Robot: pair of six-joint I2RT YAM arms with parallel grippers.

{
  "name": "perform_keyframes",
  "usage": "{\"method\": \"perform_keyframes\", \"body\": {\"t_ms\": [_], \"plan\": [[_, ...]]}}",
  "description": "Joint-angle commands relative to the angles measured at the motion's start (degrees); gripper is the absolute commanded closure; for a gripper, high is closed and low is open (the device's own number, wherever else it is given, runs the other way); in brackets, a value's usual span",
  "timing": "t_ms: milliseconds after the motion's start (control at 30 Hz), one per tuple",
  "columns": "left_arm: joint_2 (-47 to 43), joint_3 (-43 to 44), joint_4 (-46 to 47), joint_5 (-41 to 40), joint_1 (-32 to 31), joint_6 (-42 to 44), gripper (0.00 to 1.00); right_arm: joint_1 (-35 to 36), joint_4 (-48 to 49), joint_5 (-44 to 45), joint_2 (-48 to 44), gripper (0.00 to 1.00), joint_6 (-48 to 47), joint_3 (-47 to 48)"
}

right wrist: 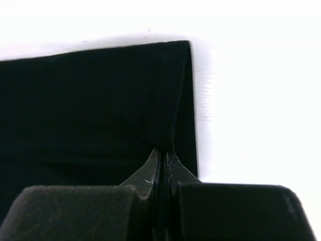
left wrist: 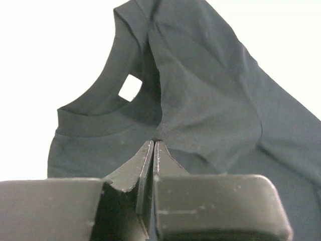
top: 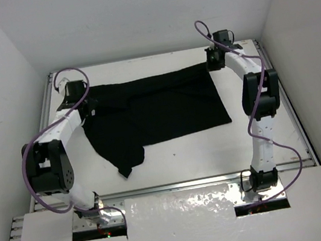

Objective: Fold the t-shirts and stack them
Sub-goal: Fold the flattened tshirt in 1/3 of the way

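A plain black t-shirt (top: 158,108) lies spread sideways across the white table, its neck end to the left, its hem to the right, and one sleeve trailing toward the near edge. My left gripper (top: 90,107) is at the shirt's left end. In the left wrist view the left gripper (left wrist: 154,142) is shut, pinching the t-shirt (left wrist: 210,100) just below the round collar. My right gripper (top: 214,61) is at the far right corner of the shirt. The right wrist view shows the right gripper (right wrist: 164,149) shut on the t-shirt (right wrist: 90,100) near that corner.
The table (top: 185,159) is bounded by metal rails (top: 297,117) and white walls on three sides. A white cover plate (top: 181,215) spans the near edge between the arm bases. Purple cables loop off both arms.
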Motion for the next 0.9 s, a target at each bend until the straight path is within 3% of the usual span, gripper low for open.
{"method": "perform_keyframes", "body": {"t_ms": [0,533,833,867], "plan": [[-3.5,-0.7,0.3,-2.6,1.7,-1.9,1.0,-0.6,-2.0,4.3,-2.4,1.0,-2.0,3.7],[-4.4,-7.2,4.3,6.6,1.5,-1.5,1.0,-1.3,-2.6,1.6,0.1,1.0,-2.7,3.0],[-5.6,-10.0,4.8,7.0,0.8,-1.3,1.0,-1.3,-3.5,2.7,4.3,0.98,-3.3,4.3],[-5.5,-10.2,4.8,7.3,0.8,-1.3,0.94,-1.3,-3.5,2.8,4.4,0.97,-3.2,3.9]]}}
